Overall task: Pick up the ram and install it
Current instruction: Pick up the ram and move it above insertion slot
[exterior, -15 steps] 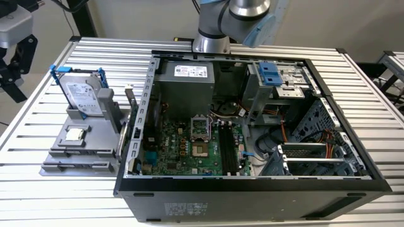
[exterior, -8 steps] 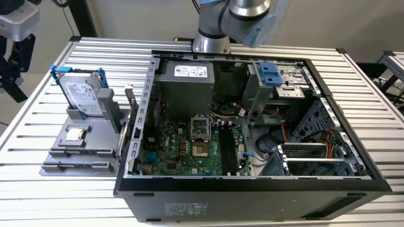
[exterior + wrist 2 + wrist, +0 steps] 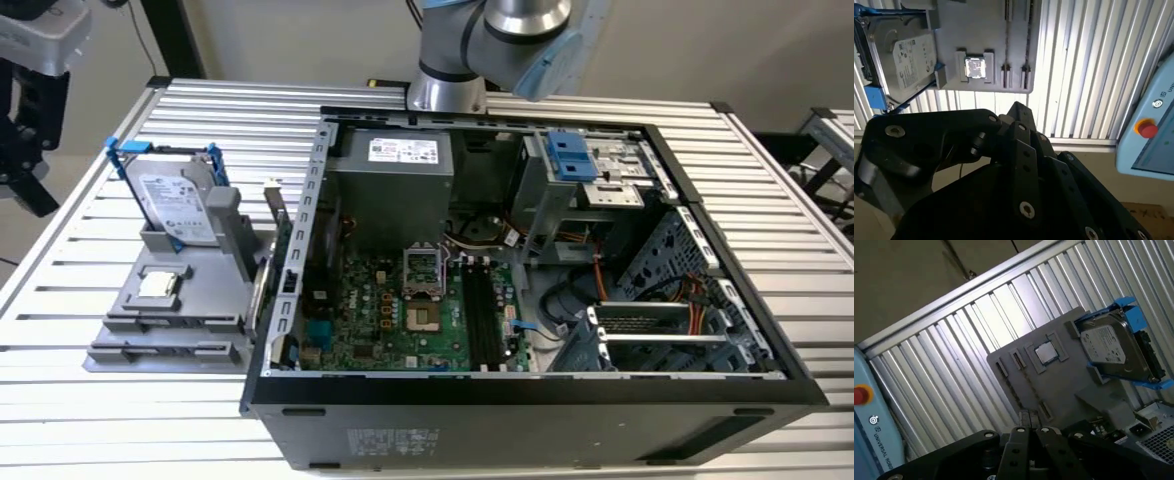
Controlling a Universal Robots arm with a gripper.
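The ram (image 3: 275, 212) looks like a thin dark stick set in one of the grey holder's (image 3: 174, 305) narrow slots. My gripper (image 3: 1016, 107) hangs high over the slatted table, above the holder (image 3: 984, 30), with its black fingers together and nothing between them. In the first wrist view the gripper (image 3: 1029, 429) is over the holder (image 3: 1054, 385) near its narrow slots. Long black memory slots (image 3: 478, 310) lie on the green motherboard inside the case.
On the holder sit a silver hard drive with a blue bracket (image 3: 180, 200) and a small square processor chip (image 3: 158, 284). A pale blue pendant with a red button (image 3: 1146, 129) lies beyond the table's edge. The arm's base (image 3: 447, 90) stands behind the case.
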